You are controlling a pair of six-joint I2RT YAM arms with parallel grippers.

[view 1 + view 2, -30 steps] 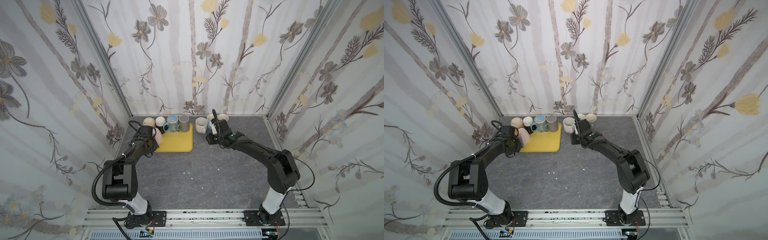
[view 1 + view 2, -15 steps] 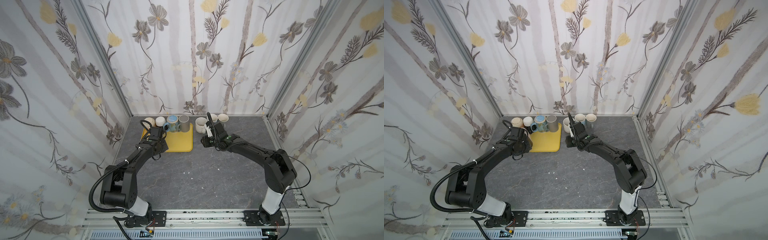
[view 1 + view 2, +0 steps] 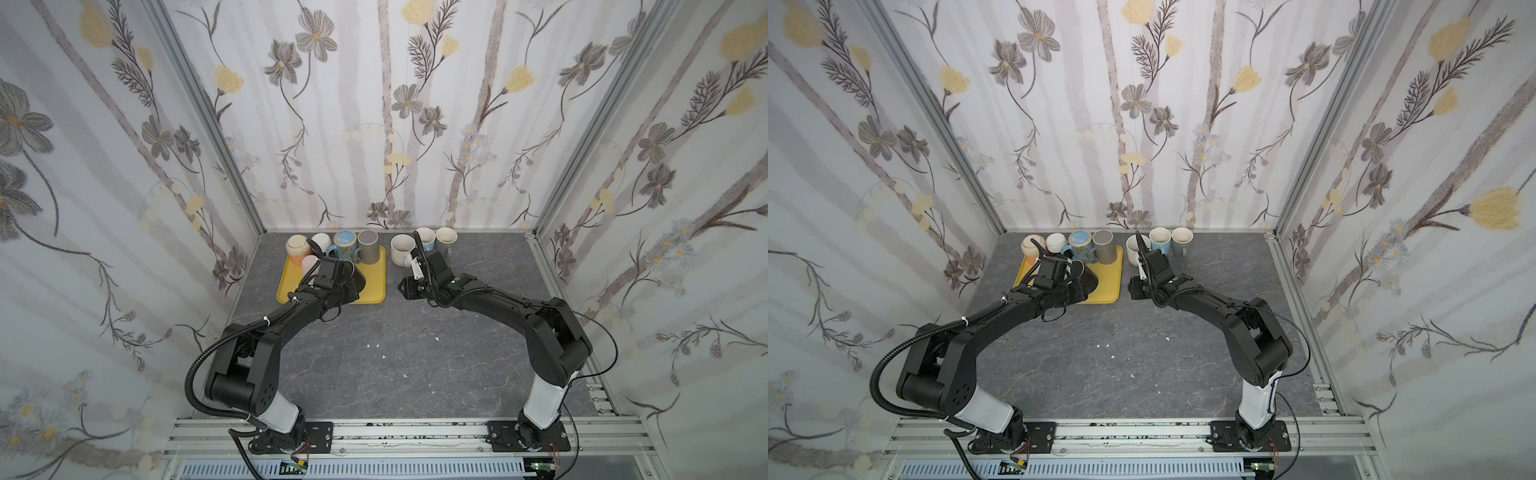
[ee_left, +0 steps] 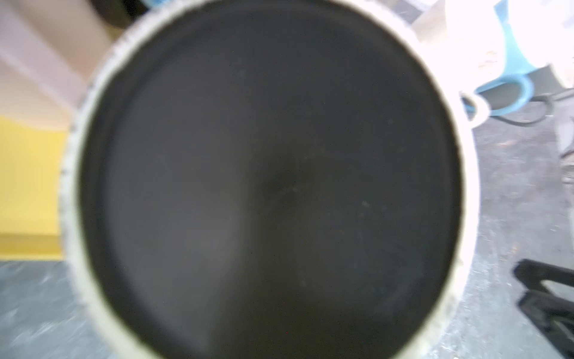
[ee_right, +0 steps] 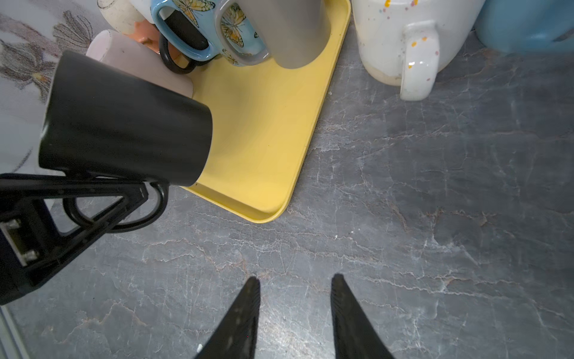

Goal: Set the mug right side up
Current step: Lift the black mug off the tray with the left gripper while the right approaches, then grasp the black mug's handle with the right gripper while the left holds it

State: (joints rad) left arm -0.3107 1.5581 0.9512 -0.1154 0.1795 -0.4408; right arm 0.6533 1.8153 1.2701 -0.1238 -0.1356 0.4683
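A black mug (image 5: 124, 124) is held tilted on its side above the right half of the yellow tray (image 5: 267, 140), clear of the tray's surface. Its handle (image 5: 124, 211) is clamped by the left end effector (image 5: 102, 189), whose jaws are closed on it. In the left wrist view the frame is almost filled by the mug's dark round base (image 4: 267, 180) with its pale rim, seen out of focus. In both top views the mug (image 3: 353, 280) (image 3: 1086, 280) is seen at the tip of the left arm, over the tray (image 3: 370, 286) (image 3: 1108, 282).

At the far edge of the tray a pink mug (image 5: 136, 59), a blue butterfly mug (image 5: 211, 34) and a grey mug (image 5: 289, 31) are grouped. A white speckled mug (image 5: 400, 40) is set on the grey counter (image 5: 403, 202) just beside the tray.

The right end effector (image 5: 295, 310) is held over the bare counter with its jaws parted and nothing between them.
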